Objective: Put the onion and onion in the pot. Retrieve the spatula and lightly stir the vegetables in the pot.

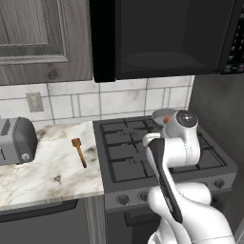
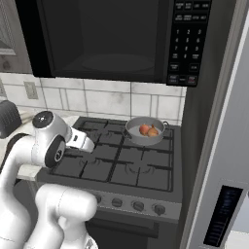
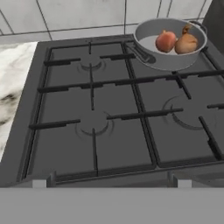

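I see both small round reddish-orange onions sitting side by side in the shallow grey metal pot on the stove's far right burner. The orange-brown wooden spatula lies on the marble worktop, left of the stove. My jaws are spread wide, holding nothing.

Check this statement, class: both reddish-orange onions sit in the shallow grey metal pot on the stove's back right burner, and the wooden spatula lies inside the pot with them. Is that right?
Not quite. The two reddish-orange onions are in the shallow grey metal pot on the back right burner, but the wooden spatula is not in it. The left base view shows it lying on the marble counter, left of the stove.
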